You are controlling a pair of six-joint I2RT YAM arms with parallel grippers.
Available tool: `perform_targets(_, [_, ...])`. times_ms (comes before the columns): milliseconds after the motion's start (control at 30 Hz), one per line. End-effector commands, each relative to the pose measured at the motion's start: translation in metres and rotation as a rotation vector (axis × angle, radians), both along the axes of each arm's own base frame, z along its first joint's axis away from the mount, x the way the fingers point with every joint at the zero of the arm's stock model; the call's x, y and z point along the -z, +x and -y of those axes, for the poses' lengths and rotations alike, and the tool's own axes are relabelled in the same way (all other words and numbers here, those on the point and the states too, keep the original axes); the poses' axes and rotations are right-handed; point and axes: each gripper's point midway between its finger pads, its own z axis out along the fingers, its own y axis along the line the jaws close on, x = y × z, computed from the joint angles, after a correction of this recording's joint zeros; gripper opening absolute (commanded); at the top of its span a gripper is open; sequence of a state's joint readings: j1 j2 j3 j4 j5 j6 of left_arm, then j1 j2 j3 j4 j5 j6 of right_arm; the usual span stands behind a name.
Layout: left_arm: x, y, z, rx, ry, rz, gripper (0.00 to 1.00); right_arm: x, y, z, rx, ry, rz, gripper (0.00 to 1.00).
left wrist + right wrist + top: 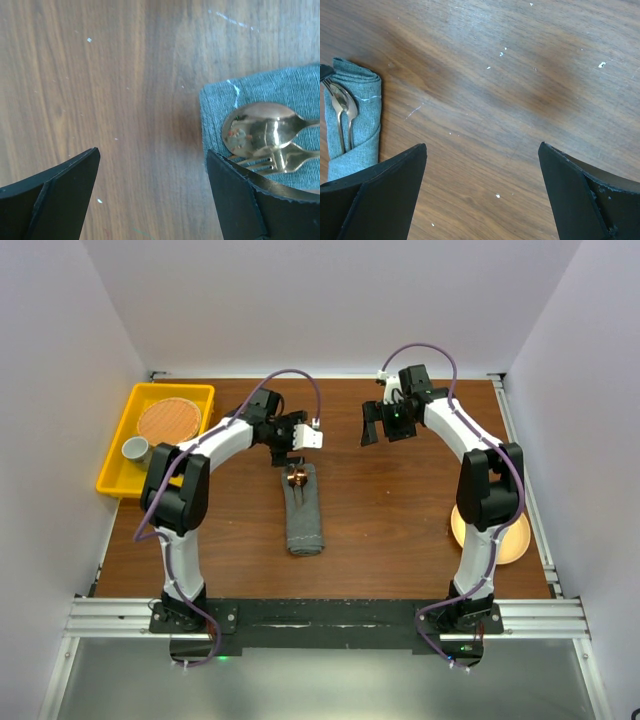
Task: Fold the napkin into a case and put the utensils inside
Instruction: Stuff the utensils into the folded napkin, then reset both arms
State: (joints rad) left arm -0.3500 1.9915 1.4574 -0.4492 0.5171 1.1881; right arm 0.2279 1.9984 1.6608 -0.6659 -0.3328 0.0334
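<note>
The napkin lies folded as a long narrow dark grey case in the middle of the table. Copper-coloured utensils, a spoon and a fork, stick their heads out of its far end. In the left wrist view the spoon lies over the fork on the cloth. My left gripper is open and empty just beyond the case's far end. My right gripper is open and empty, to the right of the case. The case also shows in the right wrist view.
A yellow bin at the far left holds a round woven mat and a small white cup. A round yellow-orange plate sits at the near right, partly behind the right arm.
</note>
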Motion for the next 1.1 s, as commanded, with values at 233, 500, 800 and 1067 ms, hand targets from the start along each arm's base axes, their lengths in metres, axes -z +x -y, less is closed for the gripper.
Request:
perform_targets(233, [-0.106,0.059,-0.004,-0.277,-0.153,0.19,1.0,-0.048,0.023,-0.008,-0.039,0.043,0.11,0.98])
perform_targets(500, [-0.193,0.056,-0.039,-0.567,-0.299,0.085,1.0,-0.095,0.029,0.012,-0.081,0.003,0.236,0.98])
perform_targets(800, [-0.157,-0.033,-0.102,-0.815,-0.335,-0.198,1.0,-0.092,-0.046,0.046,-0.017,-0.015,0.214,0.98])
perform_targets(1067, [-0.09,-0.116,-0.129,-0.94,-0.254,-0.23,1.0,-0.041,-0.127,0.059,-0.019,-0.026,0.148,0.98])
